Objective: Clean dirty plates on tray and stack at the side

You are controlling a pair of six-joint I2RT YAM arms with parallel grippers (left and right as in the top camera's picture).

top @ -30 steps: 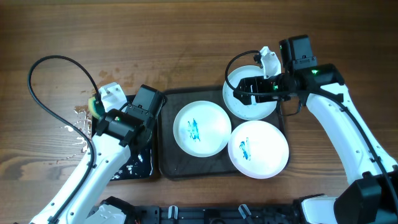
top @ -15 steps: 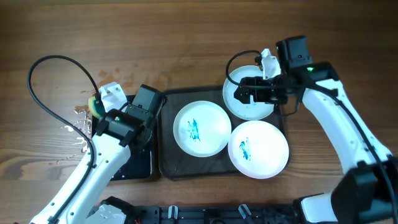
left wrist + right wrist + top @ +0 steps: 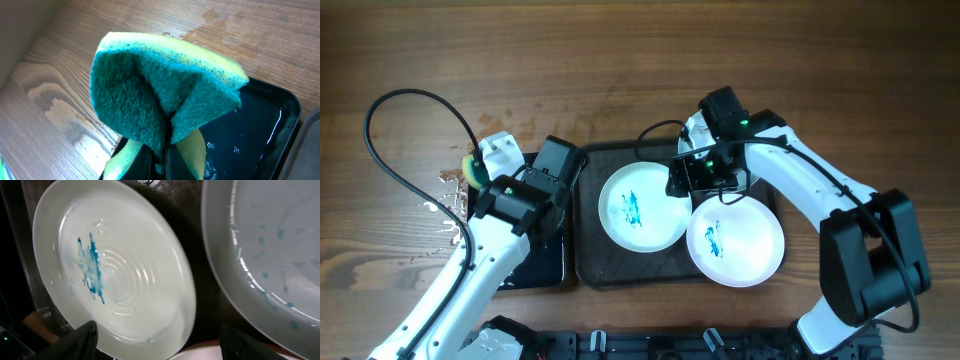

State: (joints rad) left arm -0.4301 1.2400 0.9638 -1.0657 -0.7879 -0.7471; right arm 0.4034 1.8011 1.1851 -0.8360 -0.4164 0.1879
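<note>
Plates sit smeared blue on the tray, centre frame; right gripper hovers wide-fingered over one, seemingly to grasp it; left gripper pinches a sponge for wiping.

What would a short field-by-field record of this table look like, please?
tray: dark, rectangular, holds three plates
left plate: white, blue smear
front-right plate: blue smear
rear-right plate: mostly hidden under right arm
right gripper: open, above the plates
left gripper: shut on sponge
sponge: green and yellow, folded, beside small black tray
</note>
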